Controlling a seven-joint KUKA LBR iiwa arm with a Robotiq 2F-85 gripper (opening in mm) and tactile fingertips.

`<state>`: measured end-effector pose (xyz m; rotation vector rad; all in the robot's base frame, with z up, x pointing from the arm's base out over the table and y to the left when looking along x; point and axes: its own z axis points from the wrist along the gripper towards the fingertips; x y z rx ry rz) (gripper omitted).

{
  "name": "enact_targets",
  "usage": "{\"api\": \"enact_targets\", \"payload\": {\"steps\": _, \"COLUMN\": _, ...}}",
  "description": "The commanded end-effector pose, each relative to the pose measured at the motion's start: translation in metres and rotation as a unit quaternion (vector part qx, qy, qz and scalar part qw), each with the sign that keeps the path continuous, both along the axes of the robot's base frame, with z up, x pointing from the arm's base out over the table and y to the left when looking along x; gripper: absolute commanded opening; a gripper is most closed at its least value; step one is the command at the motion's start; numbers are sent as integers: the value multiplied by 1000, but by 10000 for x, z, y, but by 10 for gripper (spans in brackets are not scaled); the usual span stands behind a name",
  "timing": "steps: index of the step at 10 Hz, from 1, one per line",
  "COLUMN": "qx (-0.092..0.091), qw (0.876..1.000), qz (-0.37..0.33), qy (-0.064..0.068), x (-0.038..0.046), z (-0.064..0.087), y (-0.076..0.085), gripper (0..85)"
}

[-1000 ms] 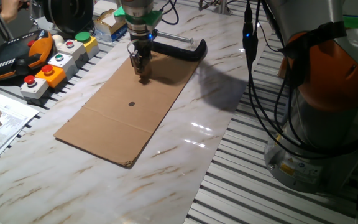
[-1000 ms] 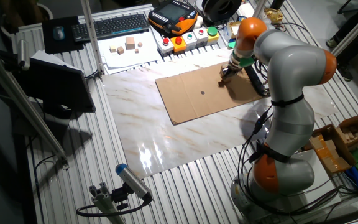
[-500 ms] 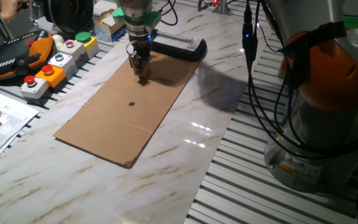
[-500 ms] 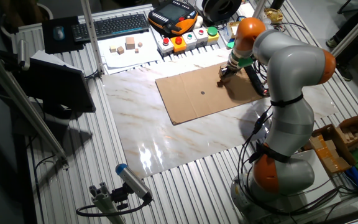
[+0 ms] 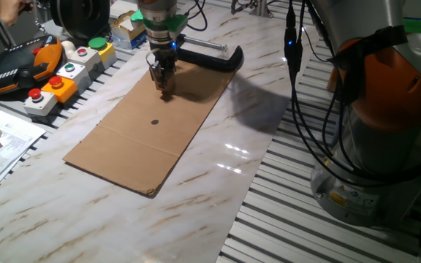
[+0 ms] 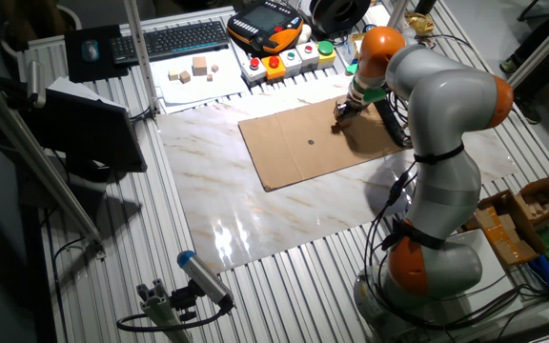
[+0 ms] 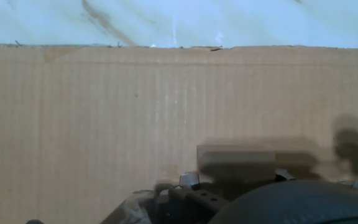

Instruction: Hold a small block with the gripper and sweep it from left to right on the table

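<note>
My gripper points straight down at the far end of the brown cardboard sheet, which lies on the white marble table. Its fingers stand well apart, shut on the small block, a tan cube that rests on the cardboard. From the other fixed view the gripper sits near the sheet's right end. In the hand view the small block shows as a blurred tan rectangle in shadow above the dark hand body, with the cardboard edge and marble beyond.
A black C-clamp lies just behind the gripper. Coloured button boxes and an orange pendant line the table's left edge. A black dot marks the cardboard's middle. Paper with loose cubes lies by the keyboard.
The gripper has barely moved at the cardboard's far end, still shut on the block. Nothing else has changed.
</note>
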<state>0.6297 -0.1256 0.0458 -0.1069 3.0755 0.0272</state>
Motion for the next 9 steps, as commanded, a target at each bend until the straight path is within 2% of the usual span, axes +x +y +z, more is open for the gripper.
{"api": "enact_targets", "payload": {"steps": 1, "qx": 0, "qw": 1000, "qz": -1, "qy": 1, "x": 3, "z": 3, "y": 15, "gripper": 7}}
{"api": "enact_targets", "payload": {"steps": 9, "qx": 0, "qw": 1000, "qz": -4, "qy": 2, "x": -1, "z": -14, "y": 92, "gripper": 7}}
